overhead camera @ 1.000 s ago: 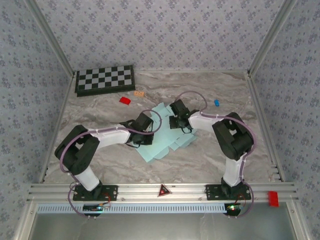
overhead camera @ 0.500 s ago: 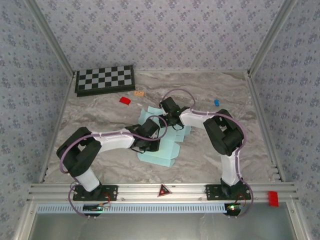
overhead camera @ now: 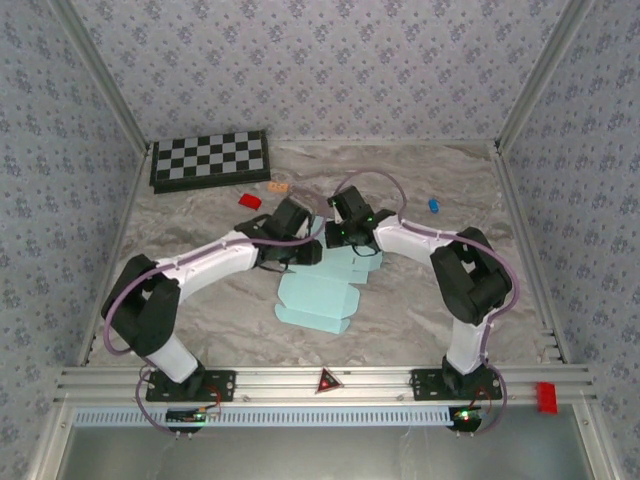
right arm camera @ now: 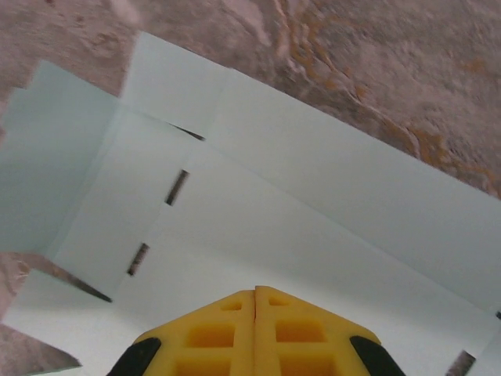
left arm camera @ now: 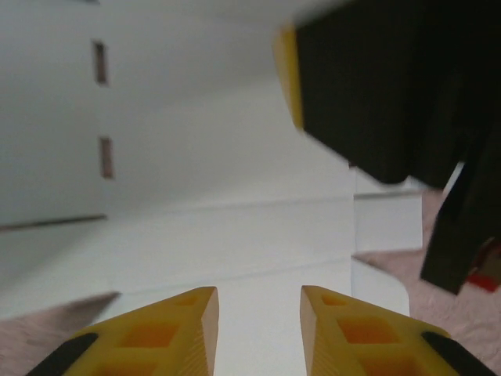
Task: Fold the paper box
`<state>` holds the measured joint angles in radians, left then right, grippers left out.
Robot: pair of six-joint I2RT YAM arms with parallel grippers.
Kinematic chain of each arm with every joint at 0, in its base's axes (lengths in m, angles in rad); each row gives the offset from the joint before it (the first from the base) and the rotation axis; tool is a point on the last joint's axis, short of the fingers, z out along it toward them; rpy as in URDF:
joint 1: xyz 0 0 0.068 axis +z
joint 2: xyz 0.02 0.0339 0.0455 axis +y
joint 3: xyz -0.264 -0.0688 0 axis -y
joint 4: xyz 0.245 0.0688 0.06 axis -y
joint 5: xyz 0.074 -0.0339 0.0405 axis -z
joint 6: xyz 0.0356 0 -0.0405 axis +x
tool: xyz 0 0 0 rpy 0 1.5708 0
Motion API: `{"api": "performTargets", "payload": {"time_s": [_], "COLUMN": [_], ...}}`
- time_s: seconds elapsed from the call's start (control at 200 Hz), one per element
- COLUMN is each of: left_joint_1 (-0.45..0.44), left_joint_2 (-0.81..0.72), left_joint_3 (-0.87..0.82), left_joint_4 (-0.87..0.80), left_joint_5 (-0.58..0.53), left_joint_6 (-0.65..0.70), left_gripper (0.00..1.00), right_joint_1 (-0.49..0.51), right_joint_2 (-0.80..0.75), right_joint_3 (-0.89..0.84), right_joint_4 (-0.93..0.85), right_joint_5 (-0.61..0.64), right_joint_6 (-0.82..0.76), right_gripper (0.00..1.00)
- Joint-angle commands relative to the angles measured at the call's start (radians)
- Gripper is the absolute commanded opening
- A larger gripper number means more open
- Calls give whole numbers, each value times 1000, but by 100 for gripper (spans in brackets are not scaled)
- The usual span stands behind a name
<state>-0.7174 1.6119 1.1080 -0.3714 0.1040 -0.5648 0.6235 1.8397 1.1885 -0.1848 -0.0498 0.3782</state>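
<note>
The paper box [overhead camera: 316, 300] is a pale cyan die-cut sheet lying spread flat on the marble table between the arms. My left gripper [overhead camera: 312, 250] hangs over its far left part. In the left wrist view the left gripper [left arm camera: 258, 313] is open with nothing between its yellow fingers, and the sheet [left arm camera: 196, 196] lies just beyond them. My right gripper [overhead camera: 341, 238] is close beside it over the sheet's far edge, and its black body [left arm camera: 368, 86] shows in the left wrist view. The right gripper [right arm camera: 255, 293] is shut, tips together, right over the slitted panel [right arm camera: 274, 211].
A black-and-white checkerboard [overhead camera: 209, 158] lies at the back left. A small red block [overhead camera: 249, 201], an orange piece [overhead camera: 278, 187] and a blue piece [overhead camera: 433, 205] sit on the table behind the sheet. Patterned walls close in three sides.
The sheet stayed spread flat. My left gripper opened and swung toward the back. The right gripper shifted slightly and stayed shut.
</note>
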Motion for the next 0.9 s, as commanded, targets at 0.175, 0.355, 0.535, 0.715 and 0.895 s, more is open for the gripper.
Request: {"api": "performTargets", "payload": {"time_s": [0.175,0.355,0.535,0.715,0.895], "left_joint_1": [120,169,197,212,220], "left_joint_2": [161,287,381,436,508], "left_joint_3": [202,315,406,449,521], "left_joint_4": [-54,-74,-114,-126,-167], "left_joint_5": [-7,-17,-56,-69,-45], "left_joint_6": [100,127,150,165,198], "left_gripper": [44,45,48,52,52], "right_joint_1": [7,8,10,12,15], "right_joint_2": [13,37,63,76,77], "right_joint_3": [-77,-100,-103,-104,-107], "right_joint_4": [22,31,31,24,26], "right_joint_5": [-11,0,9,15,16], "right_joint_6": [86,99,96,93,93], "right_gripper": [2,1,0,0,0]}}
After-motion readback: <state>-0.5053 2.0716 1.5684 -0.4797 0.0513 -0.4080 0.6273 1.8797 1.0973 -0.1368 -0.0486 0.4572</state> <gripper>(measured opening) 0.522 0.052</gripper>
